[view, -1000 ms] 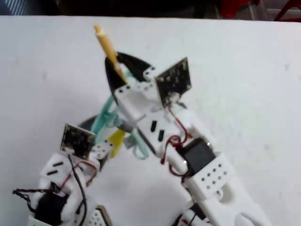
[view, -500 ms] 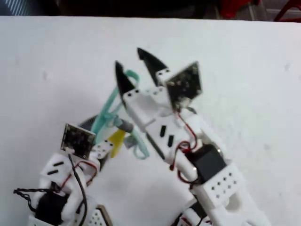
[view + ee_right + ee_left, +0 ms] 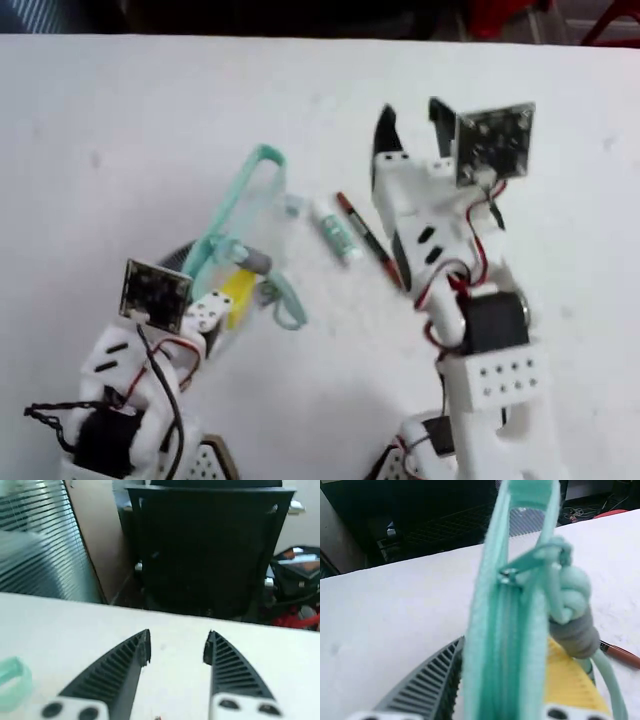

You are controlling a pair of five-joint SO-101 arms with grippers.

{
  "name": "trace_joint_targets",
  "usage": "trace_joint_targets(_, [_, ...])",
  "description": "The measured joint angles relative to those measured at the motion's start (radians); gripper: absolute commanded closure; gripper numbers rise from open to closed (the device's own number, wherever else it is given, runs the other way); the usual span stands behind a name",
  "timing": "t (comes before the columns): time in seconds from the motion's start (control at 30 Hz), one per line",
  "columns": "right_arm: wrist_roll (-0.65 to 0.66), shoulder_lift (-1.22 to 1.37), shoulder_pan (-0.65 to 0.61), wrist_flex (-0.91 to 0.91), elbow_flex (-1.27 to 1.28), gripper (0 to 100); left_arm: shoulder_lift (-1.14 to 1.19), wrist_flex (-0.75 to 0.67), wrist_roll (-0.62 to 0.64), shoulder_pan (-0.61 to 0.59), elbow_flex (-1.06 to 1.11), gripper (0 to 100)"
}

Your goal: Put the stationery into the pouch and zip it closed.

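A clear pouch (image 3: 232, 210) with a teal zip edge stands on its edge at the table's left middle. My left gripper (image 3: 228, 292) is shut on its near end. In the left wrist view the teal zip (image 3: 507, 630) runs between the grey finger (image 3: 432, 687) and the yellow finger (image 3: 570, 692), with the zip pull (image 3: 508, 575) partway along. A white stick (image 3: 335, 230) and a red-brown pen (image 3: 366, 240) lie on the table right of the pouch. My right gripper (image 3: 410, 110) hangs open and empty beyond the pen; its own view shows the gripper (image 3: 176, 646) above bare table.
A teal cord with a grey bead (image 3: 576, 635) hangs off the pouch beside the yellow finger. The table's far edge (image 3: 320, 38) borders a dark chair (image 3: 210, 545). White tabletop (image 3: 120, 110) stretches left of and behind the pouch.
The right gripper held a yellow pencil over the pouch, opened, and the pencil left it. That arm then swung right, uncovering the white stick and pen. The left arm stayed put.
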Motion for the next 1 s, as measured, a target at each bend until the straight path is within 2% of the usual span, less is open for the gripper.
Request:
trace_joint_targets(0.2, [0.071,0.195,0.005,0.061,0.0,83.3,0.0,0.0,0.0,-0.009,0.0,75])
trace_joint_targets(0.4, [0.115,0.511,0.025,0.086,0.0,83.3,0.0,0.0,0.0,-0.009,0.0,75])
trace_joint_targets(0.53, [0.23,0.703,0.021,0.121,-0.068,83.3,0.0,-0.02,0.0,-0.009,0.009,75])
trace_joint_targets(0.7, [0.31,0.901,0.025,0.161,-0.184,85.5,0.0,-0.04,0.0,-0.009,0.028,75])
trace_joint_targets(0.83, [0.353,1.022,0.023,0.178,-0.255,91.4,0.0,-0.04,0.0,-0.009,0.028,75])
trace_joint_targets(1.0, [0.361,1.091,0.023,0.187,-0.302,90.2,0.0,-0.04,0.0,-0.009,0.028,75])
